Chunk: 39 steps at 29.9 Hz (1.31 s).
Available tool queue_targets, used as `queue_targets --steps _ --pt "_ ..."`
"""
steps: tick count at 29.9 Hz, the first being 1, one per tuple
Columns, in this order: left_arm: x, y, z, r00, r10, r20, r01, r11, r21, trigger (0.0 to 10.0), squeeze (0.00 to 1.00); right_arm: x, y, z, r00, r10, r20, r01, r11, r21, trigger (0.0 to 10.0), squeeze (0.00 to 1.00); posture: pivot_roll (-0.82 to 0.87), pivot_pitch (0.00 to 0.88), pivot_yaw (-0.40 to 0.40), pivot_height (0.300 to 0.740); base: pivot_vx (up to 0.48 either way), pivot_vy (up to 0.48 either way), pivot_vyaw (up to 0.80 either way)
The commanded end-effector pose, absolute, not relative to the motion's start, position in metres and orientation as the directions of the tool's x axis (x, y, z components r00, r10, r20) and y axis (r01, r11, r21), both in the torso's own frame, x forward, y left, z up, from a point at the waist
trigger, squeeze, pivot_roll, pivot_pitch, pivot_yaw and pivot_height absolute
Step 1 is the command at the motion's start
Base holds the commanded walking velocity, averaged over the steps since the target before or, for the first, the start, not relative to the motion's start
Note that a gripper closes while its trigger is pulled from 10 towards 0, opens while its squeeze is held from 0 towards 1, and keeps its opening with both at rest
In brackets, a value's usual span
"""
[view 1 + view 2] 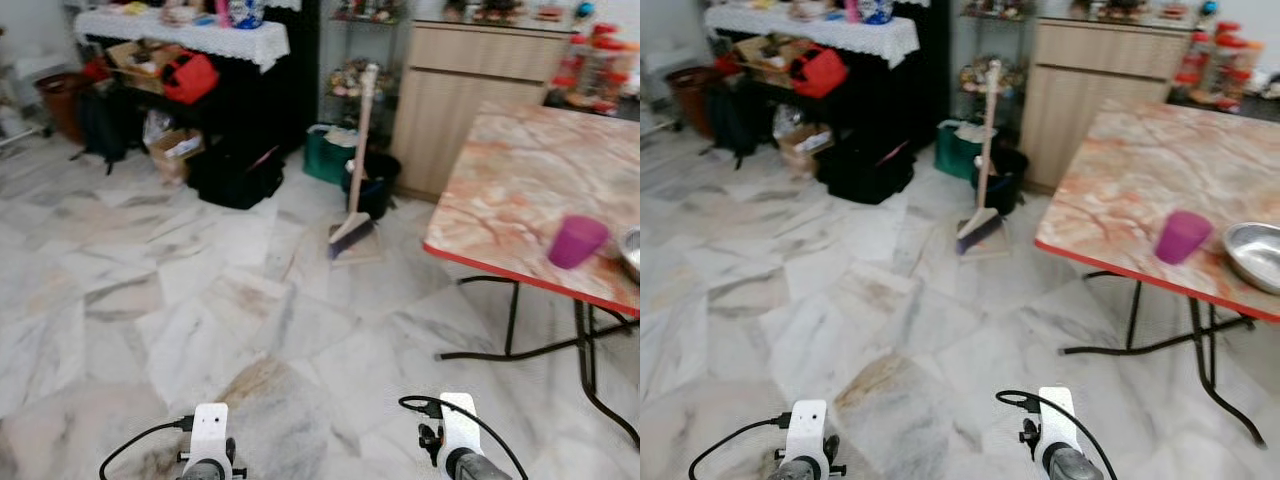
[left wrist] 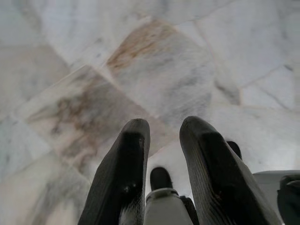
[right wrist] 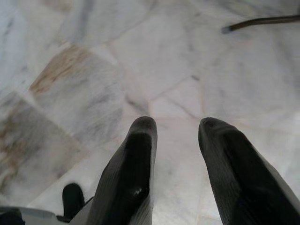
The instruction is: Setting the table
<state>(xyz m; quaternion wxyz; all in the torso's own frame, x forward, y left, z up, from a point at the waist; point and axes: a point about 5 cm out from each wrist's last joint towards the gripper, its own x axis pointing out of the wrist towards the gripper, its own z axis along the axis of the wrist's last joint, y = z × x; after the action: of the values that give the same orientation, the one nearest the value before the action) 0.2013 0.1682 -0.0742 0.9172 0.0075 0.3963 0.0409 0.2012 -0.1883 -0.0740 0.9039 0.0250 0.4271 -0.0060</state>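
Note:
A marble-patterned table (image 1: 1160, 170) with a red edge and black folding legs stands ahead on my right. Near its front edge sit a purple cup (image 1: 1181, 236) and a steel bowl (image 1: 1256, 254) to the cup's right. Both arms hang low at the bottom of the eye views, far from the table. My left gripper (image 2: 164, 129) points down at the marble floor, open and holding nothing. My right gripper (image 3: 177, 127) is also open over the floor, nothing between its fingers.
A broom (image 1: 355, 190) leans by a black bucket (image 1: 372, 185) and green bin (image 1: 325, 155) ahead. A wooden cabinet (image 1: 480, 95) stands behind the table. Boxes, bags and a cloth-covered shelf (image 1: 185, 40) clutter the back left. Marble floor (image 1: 180, 300) stretches wide on the left.

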Motion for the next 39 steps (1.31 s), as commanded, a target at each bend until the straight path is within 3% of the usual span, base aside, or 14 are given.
queue_targets --steps 1,12,18,39 --pt "0.2021 0.1712 -0.0739 0.676 0.081 -0.733 -0.062 0.997 0.053 10.0 0.0 0.2018 -0.1874 -0.0737 0.641 0.003 -0.767 0.056 0.997 0.051 10.0 0.0 -0.14 0.0 0.02 0.74 0.0 0.0 -0.75" --pt "0.2057 0.171 -0.0722 0.68 0.07 -0.73 -0.037 0.997 0.061 10.0 0.0 0.1983 -0.1879 -0.0755 0.637 -0.011 -0.771 0.084 0.995 0.055 10.0 0.0 -0.14 0.0 0.032 0.74 0.0 0.0 -0.75" --pt "0.2041 0.1707 -0.0732 0.674 0.068 -0.735 -0.021 0.997 0.073 10.0 0.0 0.1978 -0.1853 -0.0761 0.637 -0.008 -0.77 0.085 0.994 0.061 10.0 0.0 -0.14 0.0 0.037 0.74 0.0 -0.454 -0.75" --pt "0.1978 0.1673 -0.0769 0.661 0.052 -0.749 -0.019 0.998 0.053 10.0 0.0 0.197 -0.1871 -0.0762 0.635 0.001 -0.772 0.06 0.997 0.05 10.0 0.0 -0.15 0.0 0.023 0.74 0.0 0.0 -0.75"
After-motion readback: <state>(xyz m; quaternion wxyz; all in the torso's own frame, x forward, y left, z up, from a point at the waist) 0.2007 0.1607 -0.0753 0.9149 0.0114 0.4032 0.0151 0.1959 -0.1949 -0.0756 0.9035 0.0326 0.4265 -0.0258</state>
